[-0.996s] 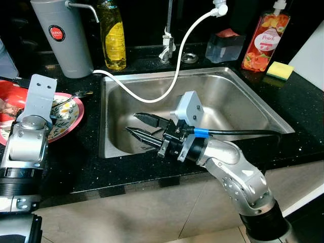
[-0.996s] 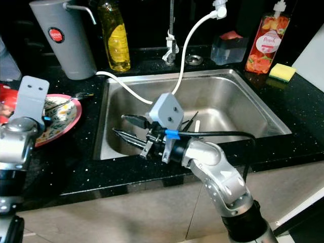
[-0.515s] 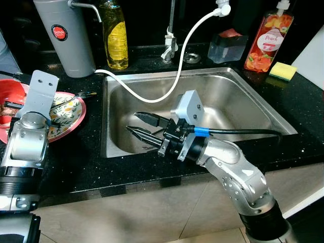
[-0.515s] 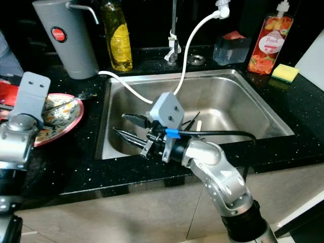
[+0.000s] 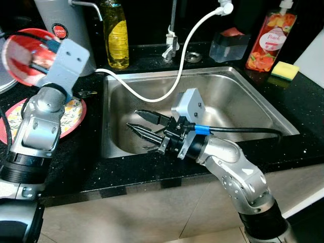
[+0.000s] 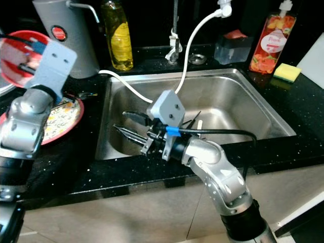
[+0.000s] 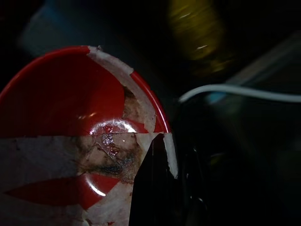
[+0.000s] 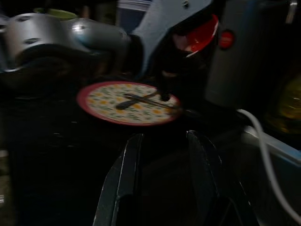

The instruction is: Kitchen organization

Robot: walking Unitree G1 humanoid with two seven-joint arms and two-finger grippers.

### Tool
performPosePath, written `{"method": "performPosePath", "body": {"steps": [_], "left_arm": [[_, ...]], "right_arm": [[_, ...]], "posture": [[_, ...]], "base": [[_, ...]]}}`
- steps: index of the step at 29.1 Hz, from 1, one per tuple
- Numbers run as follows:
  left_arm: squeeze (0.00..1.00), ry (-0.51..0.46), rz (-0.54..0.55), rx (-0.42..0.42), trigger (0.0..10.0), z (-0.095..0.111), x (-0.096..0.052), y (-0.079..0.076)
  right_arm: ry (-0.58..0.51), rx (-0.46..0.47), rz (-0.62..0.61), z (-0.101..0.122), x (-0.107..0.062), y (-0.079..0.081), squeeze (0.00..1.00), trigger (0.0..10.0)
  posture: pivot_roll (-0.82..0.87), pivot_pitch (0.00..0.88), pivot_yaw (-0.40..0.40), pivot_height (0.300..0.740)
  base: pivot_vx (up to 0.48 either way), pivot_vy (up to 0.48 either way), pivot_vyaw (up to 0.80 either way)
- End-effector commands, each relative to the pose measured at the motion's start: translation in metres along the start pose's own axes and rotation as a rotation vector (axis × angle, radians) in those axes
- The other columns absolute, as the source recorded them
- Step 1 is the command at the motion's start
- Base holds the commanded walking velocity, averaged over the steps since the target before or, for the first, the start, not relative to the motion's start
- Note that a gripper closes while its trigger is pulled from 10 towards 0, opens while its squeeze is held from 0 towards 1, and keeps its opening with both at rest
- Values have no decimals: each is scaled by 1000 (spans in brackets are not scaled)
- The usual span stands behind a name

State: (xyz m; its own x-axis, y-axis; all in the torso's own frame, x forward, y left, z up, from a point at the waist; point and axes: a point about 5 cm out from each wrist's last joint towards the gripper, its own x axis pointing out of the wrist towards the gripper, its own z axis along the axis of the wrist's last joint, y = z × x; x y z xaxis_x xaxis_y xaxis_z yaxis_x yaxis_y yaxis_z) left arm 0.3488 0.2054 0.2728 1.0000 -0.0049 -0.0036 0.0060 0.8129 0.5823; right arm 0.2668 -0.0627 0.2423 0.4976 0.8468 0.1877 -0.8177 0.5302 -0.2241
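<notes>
A brushed-steel sink (image 5: 238,109) is set into a speckled black counter (image 5: 304,109), where the right gripper (image 5: 143,125) hangs over the basin with its two black fingers spread apart and nothing between them. The left gripper (image 7: 155,188) has lifted a glossy round red bowl (image 5: 24,56), smeared with residue, up off the plate since a second ago. It now pinches the rim, with the bowl tilted on edge above the flowered, red-rimmed plate (image 5: 71,114), where cutlery lies.
</notes>
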Motion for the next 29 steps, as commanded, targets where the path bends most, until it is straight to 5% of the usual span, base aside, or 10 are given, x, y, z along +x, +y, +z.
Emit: {"method": "performPosePath", "body": {"steps": [1,2,7,11,16,19,29], "left_arm": [[0,-111,-213,-13,10000,24,3,-25],[0,-111,-213,-13,10000,24,3,-25],[0,-321,-657,69,10000,53,-1,-77],[0,-375,-816,29,10000,65,2,-89],[0,-320,-871,56,10000,66,19,-105],[0,-223,-884,40,10000,61,35,-118],[0,-122,-967,14,10000,57,48,-143]], "right_arm": [[33,-27,-116,-3,1,-16,0,10000],[33,-27,-116,-3,1,-16,0,10000],[38,-55,-289,-1,-2,-42,0,10000],[13,-56,-336,4,-3,-49,0,10000],[52,-49,-421,-5,-7,-58,0,10000],[178,-87,-517,-20,-18,-72,0,10000],[396,-114,-702,-47,-48,-103,0,10000]], "posture": [[54,0,15,740],[54,0,15,740],[47,0,17,740],[41,0,20,740],[36,0,22,740],[29,0,26,740],[21,0,20,740]], "base": [[0,0,0],[0,0,0],[0,0,0],[0,0,0],[0,0,0],[0,0,0],[0,0,0]]}}
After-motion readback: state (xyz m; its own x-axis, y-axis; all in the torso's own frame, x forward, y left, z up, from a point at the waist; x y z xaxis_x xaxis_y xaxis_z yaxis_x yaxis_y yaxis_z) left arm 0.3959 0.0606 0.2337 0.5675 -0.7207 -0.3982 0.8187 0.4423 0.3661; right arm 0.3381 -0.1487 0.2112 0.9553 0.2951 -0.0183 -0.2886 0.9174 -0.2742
